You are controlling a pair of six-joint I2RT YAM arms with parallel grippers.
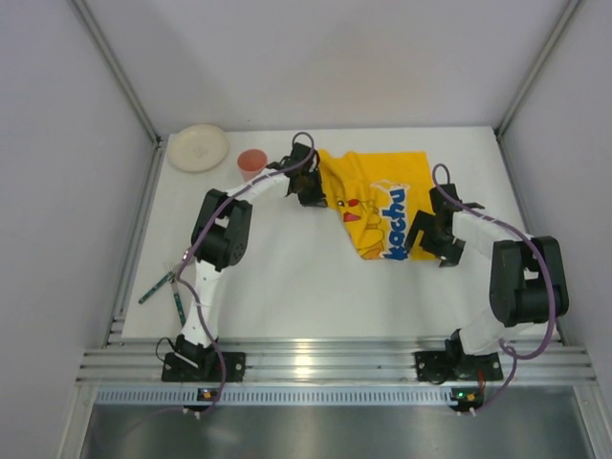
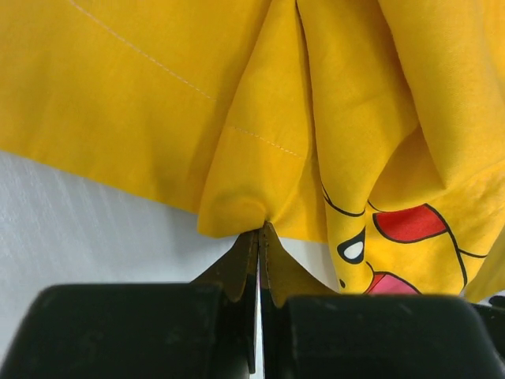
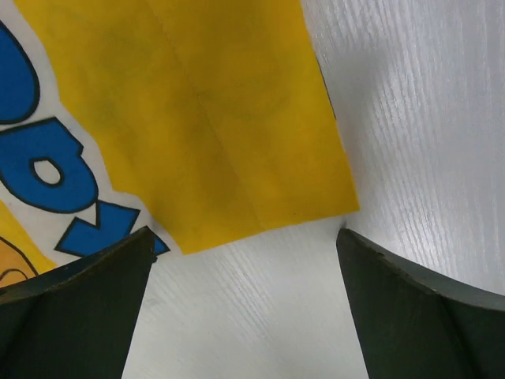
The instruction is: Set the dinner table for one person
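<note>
1. 2 black grippers work over the dinner table [image 1: 287, 277], a matte white rectangle with a fine, wood-like grain that lies under everything.
2. Left gripper [image 2: 259, 229]: jaws pressed together on a bunched fold at the edge of the yellow T-shirt [image 1: 378, 201], which is soft, creased and stitch-hemmed and lies at 1 o'clock from the table's centre.
3. Right gripper [image 3: 245, 237]: jaws spread apart and holding nothing, at the T-shirt's flat, square 4 o'clock corner.
4. A round cream plate [image 1: 198, 148] sits in the 11 o'clock corner, with a pink cup [image 1: 251, 163] near its 3 o'clock and not touching it.
5. Slim greenish utensils [image 1: 163, 287] lie at the 8 o'clock edge.
</note>
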